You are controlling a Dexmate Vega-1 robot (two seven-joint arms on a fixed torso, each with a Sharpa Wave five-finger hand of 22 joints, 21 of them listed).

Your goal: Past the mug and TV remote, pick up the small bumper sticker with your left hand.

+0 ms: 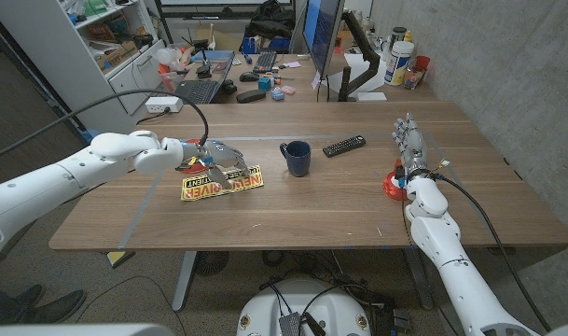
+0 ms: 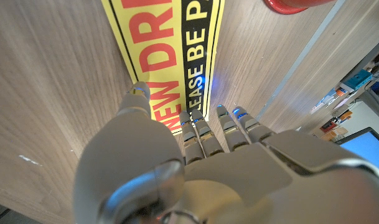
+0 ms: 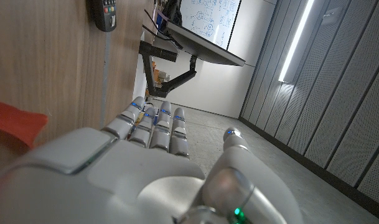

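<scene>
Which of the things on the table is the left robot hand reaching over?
The yellow bumper sticker, lying flat under the left robot hand; mug and remote sit farther right.

Yellow bumper sticker (image 1: pixel 222 182) flat on table, left of dark mug (image 1: pixel 296 158)

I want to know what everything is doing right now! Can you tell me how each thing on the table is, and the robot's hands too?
bumper sticker: lying flat on the table, printed side up.
left hand: over the sticker's end, fingers reaching down onto it; grip cannot be told.
mug: upright, handle to the left, untouched.
TV remote: lying flat, buttons up.
right hand: standing on edge, fingers straight, holding nothing.
red object: on the table beside the right wrist.
</scene>
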